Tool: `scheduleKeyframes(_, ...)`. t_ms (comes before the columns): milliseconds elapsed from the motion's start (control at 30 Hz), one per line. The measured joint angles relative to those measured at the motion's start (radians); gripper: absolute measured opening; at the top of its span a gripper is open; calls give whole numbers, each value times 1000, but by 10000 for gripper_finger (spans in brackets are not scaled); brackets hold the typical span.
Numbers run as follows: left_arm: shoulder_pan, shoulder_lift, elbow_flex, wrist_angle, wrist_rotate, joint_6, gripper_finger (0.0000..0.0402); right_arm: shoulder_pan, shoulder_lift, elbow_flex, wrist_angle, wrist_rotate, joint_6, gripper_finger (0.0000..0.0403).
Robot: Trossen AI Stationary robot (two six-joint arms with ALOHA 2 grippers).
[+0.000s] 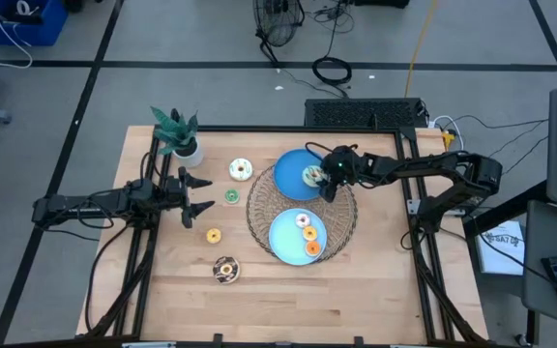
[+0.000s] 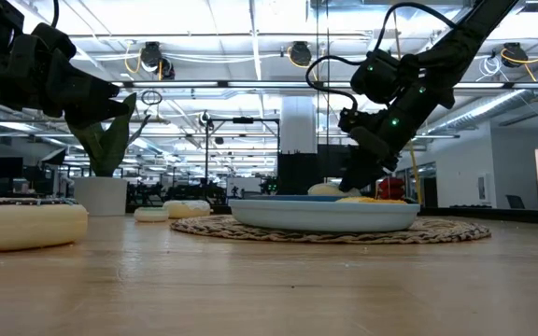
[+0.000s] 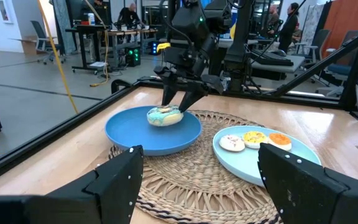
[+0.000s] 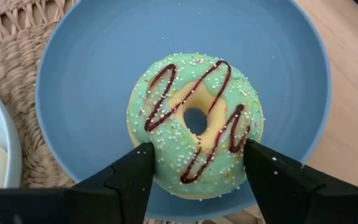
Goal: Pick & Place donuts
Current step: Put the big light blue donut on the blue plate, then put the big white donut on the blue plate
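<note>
Wooden table (image 1: 162, 280): teal donut (image 4: 194, 124) held tilted just above dark blue plate (image 4: 104, 56), right between right gripper (image 4: 194, 180) fingers, part-open, clamping it. Left gripper (image 1: 197, 193) wide open, empty, well off.

bare wood (image 1: 375, 271) free right of mat, potted plant (image 1: 178, 133) crowding far-left corner

Robotics lab, wooden table (image 1: 259, 290) in metal framing, workbenches (image 3: 101, 28), cables on grey floor (image 1: 332, 70)
</note>
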Motion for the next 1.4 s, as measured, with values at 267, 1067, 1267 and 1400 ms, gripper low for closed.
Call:
scheduleKeyframes(267, 0, 0, 0, 0, 0, 0, 310, 0, 0, 0, -32, -1, 21, 250)
scheduleKeyframes(1067, 0, 0, 0, 0, 0, 0, 310, 2, 0, 0, -6, -1, 21, 304)
scheduleKeyframes(1267, 0, 0, 0, 0, 0, 0, 310, 2, -4, 0, 24, -5, 21, 304)
scheduleKeyframes(1400, 0, 0, 0, 0, 0, 0, 310, 2, -10, 0, 22, -24, 23, 304)
